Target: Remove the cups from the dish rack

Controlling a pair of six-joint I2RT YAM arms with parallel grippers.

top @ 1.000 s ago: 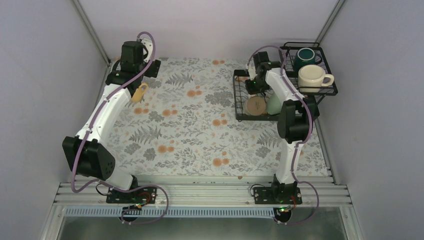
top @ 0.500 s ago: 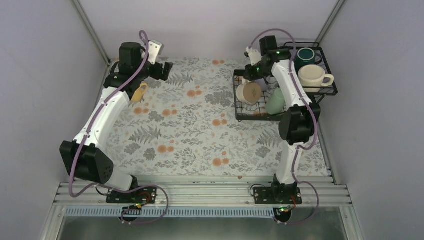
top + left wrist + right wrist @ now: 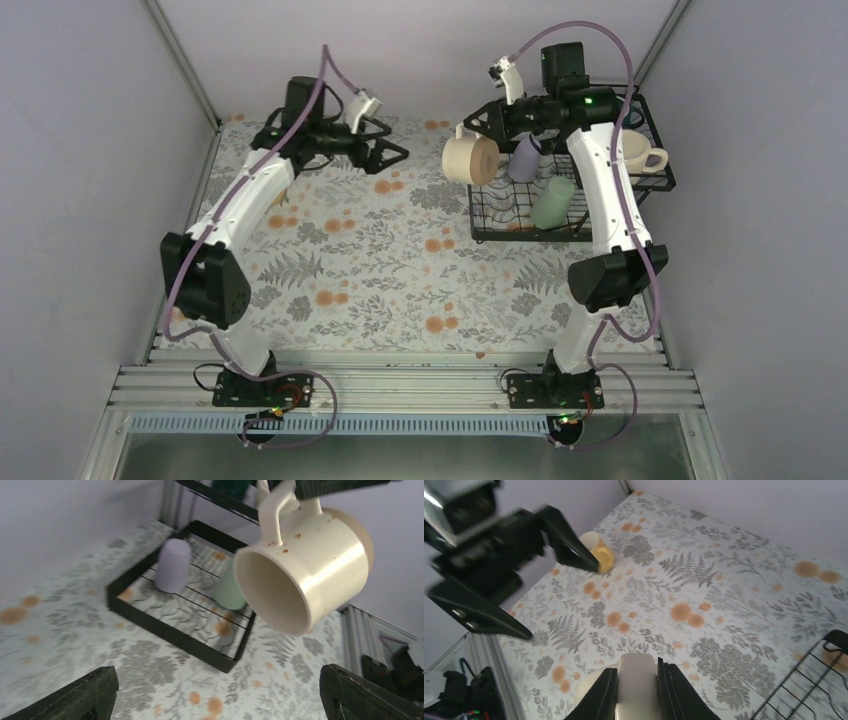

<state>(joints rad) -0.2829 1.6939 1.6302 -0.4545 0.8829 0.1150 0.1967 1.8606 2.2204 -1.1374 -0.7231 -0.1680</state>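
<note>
Top external: high above the near edge, looking down on the whole desk (image 3: 380, 270) and dish rack (image 3: 510, 240). Left wrist: close, facing the dish rack. Right wrist: facing away from it. Sharing across all three: cream mug (image 3: 470, 160) just beside the dish rack.

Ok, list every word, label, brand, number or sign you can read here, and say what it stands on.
None: no text is readable in any view.
The cream mug, lavender tumbler, mint tumbler and dish rack show no print or label.
The floral cloth bears only a pattern.
</note>
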